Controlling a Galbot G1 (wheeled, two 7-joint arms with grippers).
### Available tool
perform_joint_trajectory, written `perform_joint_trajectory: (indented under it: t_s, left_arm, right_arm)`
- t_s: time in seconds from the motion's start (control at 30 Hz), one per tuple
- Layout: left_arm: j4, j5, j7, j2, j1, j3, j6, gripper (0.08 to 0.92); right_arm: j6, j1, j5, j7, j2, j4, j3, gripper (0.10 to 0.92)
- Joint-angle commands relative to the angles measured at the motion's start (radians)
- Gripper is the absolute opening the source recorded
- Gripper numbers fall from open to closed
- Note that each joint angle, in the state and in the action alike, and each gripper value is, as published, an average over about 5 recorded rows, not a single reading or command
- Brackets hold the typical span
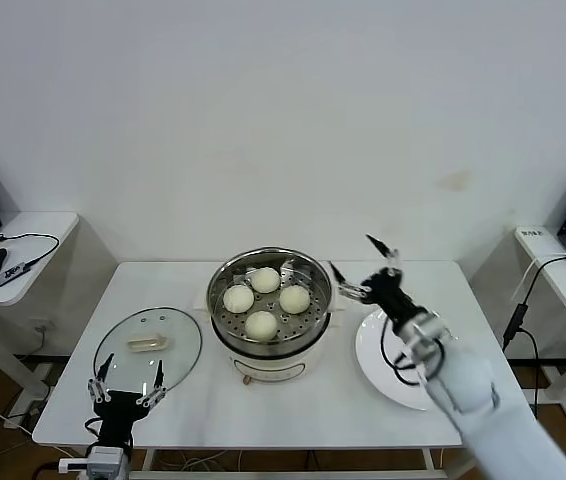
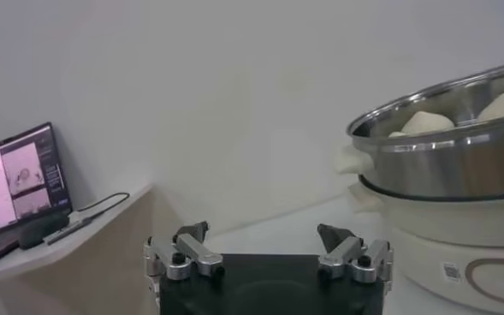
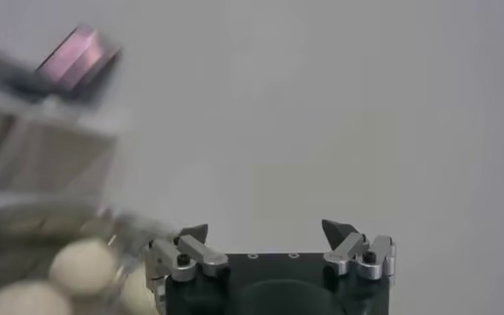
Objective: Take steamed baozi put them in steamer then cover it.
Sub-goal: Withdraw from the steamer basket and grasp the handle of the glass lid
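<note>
From the head view, all four steamed baozi (image 1: pixel 264 300) sat inside the steamer (image 1: pixel 271 340), spread on its perforated tray at the middle of the white worktop (image 1: pixel 333 410). That view alone showed the glass lid (image 1: pixel 148 345) lying flat on the worktop to the steamer's left, and the large white plate (image 1: pixel 378 365) lying to the steamer's right, partly covered by the right arm.

The right hand (image 1: pixel 361 265) was raised above the worktop just beside the steamer's right rim, over the far edge of the plate, its fingers spread apart and holding nothing. The right wrist view confirmed the open, empty fingers (image 3: pixel 192 248) and showed blurred baozi (image 3: pixel 80 265) close to one side of them, beneath the hand's level, against the bare wall.

The left hand (image 1: pixel 126 382) was held level well above the near edge of the worktop, just in front of the lid, with its fingers apart and empty. The left wrist view gave what the head view did not: the steamer (image 2: pixel 444 171) seen side-on, its steel pot resting on the cream base with a small side handle, the tops of two baozi (image 2: pixel 427 122) showing over the rim. That view also showed a lit laptop (image 2: pixel 16 184) on a side table off to the left, well apart from the steamer.
</note>
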Motion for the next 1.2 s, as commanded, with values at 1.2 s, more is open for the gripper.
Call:
perform_joint_trajectory:
  t_s: [1.2]
  left_arm:
    - [0.727,1.064,0.067,0.241,-0.573,0.155,-0.111,0.823]
  right_arm:
    - [0.089,-0.622,-0.105,-0.163,0.520,0.059,0.654,0.823]
